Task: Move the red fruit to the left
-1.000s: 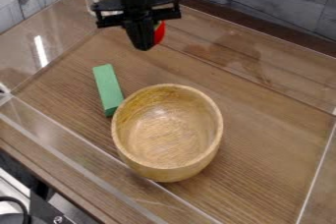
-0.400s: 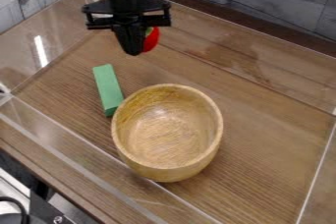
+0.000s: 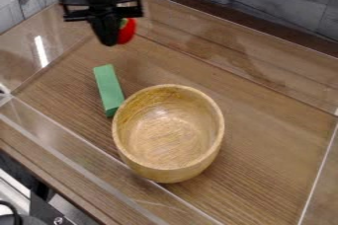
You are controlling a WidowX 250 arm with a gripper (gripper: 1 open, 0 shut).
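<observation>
My hand [image 3: 106, 34] is clenched on the red fruit [image 3: 126, 30], holding it over the desk [image 3: 251, 71] near its far left corner. Toward the front edge lie the green block [image 3: 109, 89], then the wooden bowl [image 3: 165, 170].

Red fruit [image 3: 126, 30]: small, glossy, held above tabletop, back-left.

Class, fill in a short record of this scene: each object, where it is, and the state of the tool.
tool: pointing down, shut on the red fruit, at the far left of the table
red fruit: gripped in the tool
block: green, lying flat, just left of the bowl
bowl: wooden, upright, empty, near the front
table: wood surface with clear walls around it
</observation>
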